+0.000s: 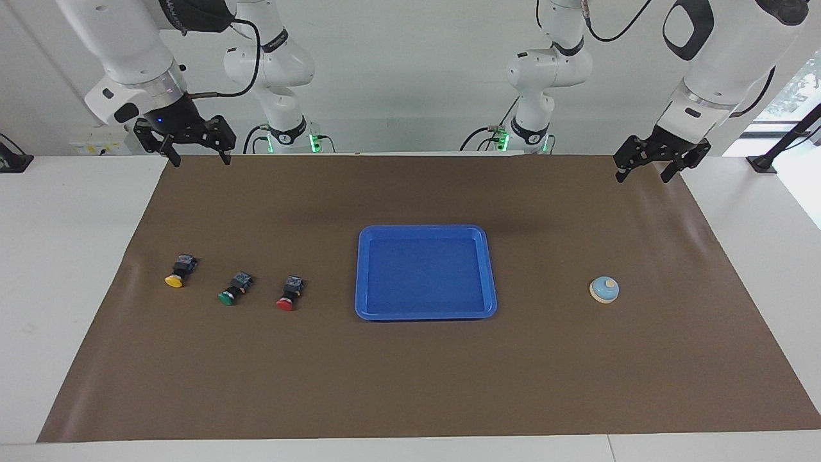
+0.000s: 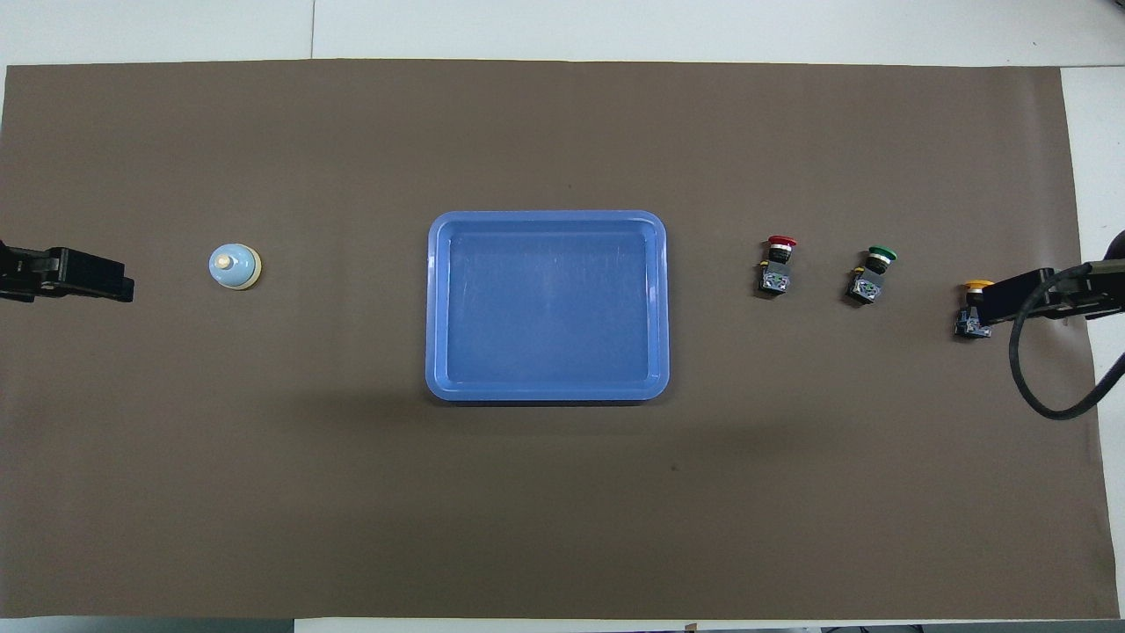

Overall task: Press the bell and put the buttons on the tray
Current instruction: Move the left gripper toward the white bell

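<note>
Brown matting (image 1: 410, 385) covers the worktop (image 1: 64, 289) you are working on, and everything for the job sits on it.

Your left hand (image 1: 660, 168) hangs over the mat's edge at its own end of the worktop, fingers spread wide and holding nothing. The bell (image 1: 604, 289) sits on the mat nearest this hand, well apart from it, dome up with its cream knob on top.

Your right hand (image 1: 195, 151) hangs over the mat's edge at its own end, also spread wide and empty. From above it overlaps the yellow button (image 2: 973, 309), but the facing view shows it high in the air, well clear of it. The three buttons lie in a row on the mat toward this hand's end: yellow closest to that end, then the green button (image 1: 235, 289), then the red button (image 1: 289, 294). Each lies on its side, apart from the others.

Between the red button and the bell lies the blue tray (image 1: 365, 308), flat on the mat with nothing in it. Both arms wait.
</note>
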{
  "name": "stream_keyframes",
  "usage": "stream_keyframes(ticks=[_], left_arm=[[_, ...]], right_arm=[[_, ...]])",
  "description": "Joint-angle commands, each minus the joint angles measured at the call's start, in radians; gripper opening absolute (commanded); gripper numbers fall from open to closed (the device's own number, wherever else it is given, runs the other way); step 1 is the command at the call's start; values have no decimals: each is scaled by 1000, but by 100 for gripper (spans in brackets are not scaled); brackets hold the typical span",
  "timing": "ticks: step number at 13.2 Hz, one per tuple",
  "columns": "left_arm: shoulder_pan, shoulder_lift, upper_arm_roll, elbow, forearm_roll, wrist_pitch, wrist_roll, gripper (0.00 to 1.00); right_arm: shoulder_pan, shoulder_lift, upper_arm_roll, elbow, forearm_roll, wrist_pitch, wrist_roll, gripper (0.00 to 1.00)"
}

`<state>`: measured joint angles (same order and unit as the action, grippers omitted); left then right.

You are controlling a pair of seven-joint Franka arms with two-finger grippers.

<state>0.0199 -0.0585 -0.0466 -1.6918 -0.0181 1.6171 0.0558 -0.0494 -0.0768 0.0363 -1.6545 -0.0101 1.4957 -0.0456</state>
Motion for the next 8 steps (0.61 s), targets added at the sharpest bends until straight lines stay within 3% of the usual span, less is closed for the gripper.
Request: stream_keyframes(ticks=[1, 5, 8], left_arm=[[2, -6, 2, 9, 7, -17, 7, 100], [-9, -4, 1, 9, 7, -13, -1, 100], [-11, -4, -1, -40, 7, 81, 10, 99]], right_arm=[[-9, -3, 4, 4, -10, -11, -20, 100], [-9, -3, 4, 4, -10, -9, -20, 100], [-9, -3, 4, 4, -10, -9, -20, 100]])
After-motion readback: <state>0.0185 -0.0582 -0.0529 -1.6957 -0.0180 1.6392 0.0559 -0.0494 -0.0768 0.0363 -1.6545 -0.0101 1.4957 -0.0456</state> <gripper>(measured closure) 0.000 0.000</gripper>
